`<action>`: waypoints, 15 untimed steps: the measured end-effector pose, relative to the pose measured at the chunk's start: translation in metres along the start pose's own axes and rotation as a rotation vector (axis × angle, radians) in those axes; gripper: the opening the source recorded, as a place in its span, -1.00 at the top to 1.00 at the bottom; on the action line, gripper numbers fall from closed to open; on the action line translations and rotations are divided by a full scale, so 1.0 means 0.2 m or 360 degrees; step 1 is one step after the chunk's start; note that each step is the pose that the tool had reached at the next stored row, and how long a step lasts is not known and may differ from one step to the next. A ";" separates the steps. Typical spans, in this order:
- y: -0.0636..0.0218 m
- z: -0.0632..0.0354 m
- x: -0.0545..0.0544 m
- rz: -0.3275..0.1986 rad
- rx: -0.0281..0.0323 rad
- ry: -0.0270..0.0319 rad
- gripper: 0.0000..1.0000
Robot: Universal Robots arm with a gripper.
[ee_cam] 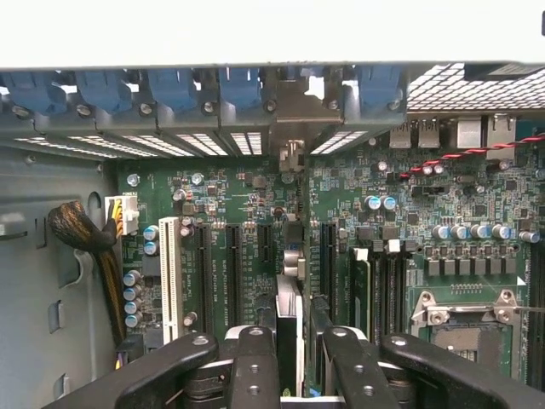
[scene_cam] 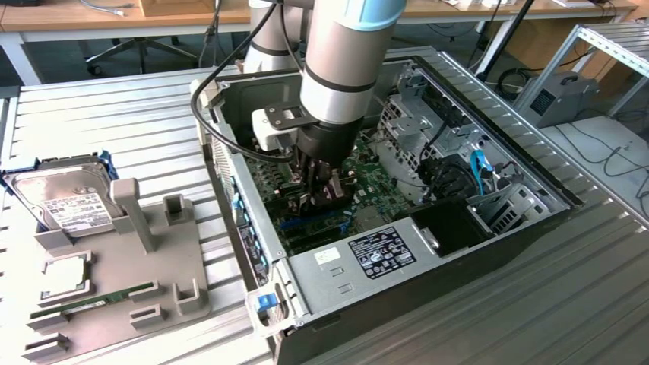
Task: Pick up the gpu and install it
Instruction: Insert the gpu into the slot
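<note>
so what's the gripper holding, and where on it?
The gripper holds the gpu by its top edge, card upright over the motherboard slots.

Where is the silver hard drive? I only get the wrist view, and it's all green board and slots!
Observer: The hard drive sits outside the computer case, on a grey holder at the exterior view's left.
Operator: Is anything else on that holder?
Observer: Yes, a narrow green memory stick lies along its near edge.
Operator: And where does the arm come from?
Observer: It reaches down from above into the open case, with the gripper closed on the gpu down at the motherboard.
</note>
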State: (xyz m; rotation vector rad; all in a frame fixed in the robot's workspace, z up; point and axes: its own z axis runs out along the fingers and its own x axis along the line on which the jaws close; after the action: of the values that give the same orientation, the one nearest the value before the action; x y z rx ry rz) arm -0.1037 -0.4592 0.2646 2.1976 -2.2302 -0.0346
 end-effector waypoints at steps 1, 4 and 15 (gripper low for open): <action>0.000 0.000 0.00 -0.0001 0.00000 -0.00008 0.48; 0.000 0.002 -0.01 -0.0003 -0.00001 -0.00025 0.48; 0.000 0.011 -0.01 -0.0024 -0.00003 -0.00094 0.48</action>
State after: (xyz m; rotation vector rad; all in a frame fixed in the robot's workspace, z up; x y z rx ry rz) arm -0.1037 -0.4563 0.2624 2.2169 -2.2169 -0.0414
